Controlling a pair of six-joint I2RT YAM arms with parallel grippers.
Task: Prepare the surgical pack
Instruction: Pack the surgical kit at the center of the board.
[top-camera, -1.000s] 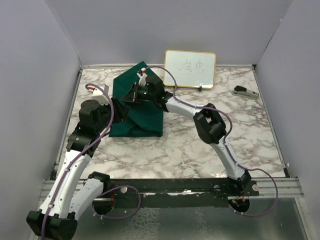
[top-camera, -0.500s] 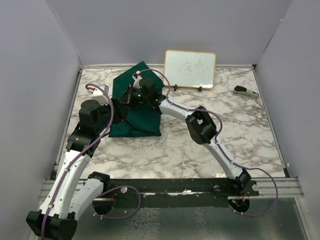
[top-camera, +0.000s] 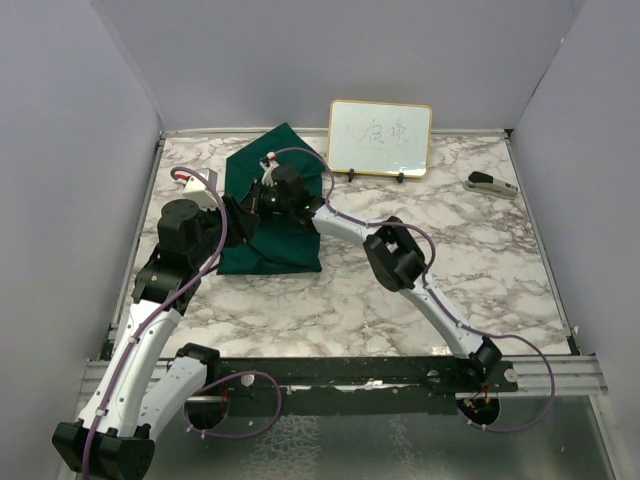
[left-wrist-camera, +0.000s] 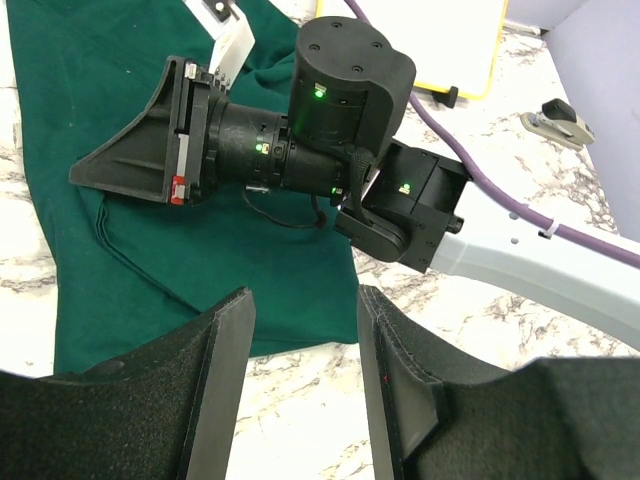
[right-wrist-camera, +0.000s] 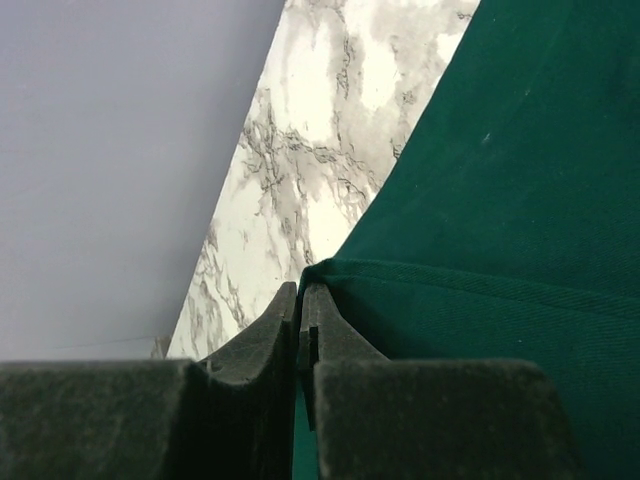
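right gripper (right-wrist-camera: 299, 300) shifted left, pinching green cloth (right-wrist-camera: 500, 180); left gripper (left-wrist-camera: 300, 310) spread, bases cropped.

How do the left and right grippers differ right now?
The left gripper is open and empty; the right gripper is shut, pinching an edge of the cloth. The left points mostly sideways over the cloth; the right reaches sideways across it. Both are black.

Twin arms: white links, black joints.
Left arm (top-camera: 145, 345) and right arm (top-camera: 445, 310) each carry a purple cable (left-wrist-camera: 500, 190); green lights (left-wrist-camera: 320, 95) glow on the right wrist housing; left gripper (left-wrist-camera: 303, 300) matte black.
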